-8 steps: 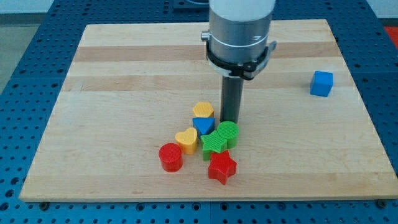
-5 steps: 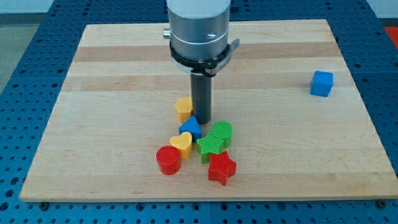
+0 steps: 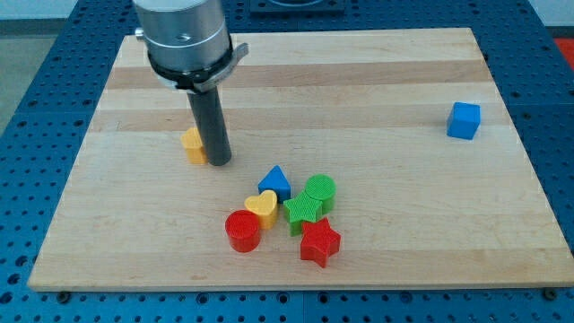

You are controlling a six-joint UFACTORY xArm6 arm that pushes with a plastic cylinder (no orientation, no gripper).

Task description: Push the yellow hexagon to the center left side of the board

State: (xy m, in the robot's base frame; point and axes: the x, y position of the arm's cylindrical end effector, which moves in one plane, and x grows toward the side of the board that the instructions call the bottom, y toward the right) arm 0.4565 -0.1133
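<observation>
The yellow hexagon (image 3: 192, 144) lies left of the board's middle, partly hidden behind the rod. My tip (image 3: 220, 162) touches its right side. Lower down, near the view's bottom centre, sits a cluster: a blue triangle (image 3: 276, 181), a yellow heart (image 3: 262, 207), a red cylinder (image 3: 243, 231), a green star (image 3: 304, 212), a green cylinder (image 3: 320, 191) and a red star (image 3: 319, 242). The tip is up and left of this cluster, apart from it.
A blue cube (image 3: 464, 119) sits alone near the board's right edge. The wooden board (image 3: 126, 233) rests on a blue perforated table. The arm's grey body (image 3: 184, 40) hangs over the upper left of the board.
The tip has swept left, pushing the yellow hexagon out of the cluster toward the left. The blue triangle, yellow heart and red cylinder shifted slightly.
</observation>
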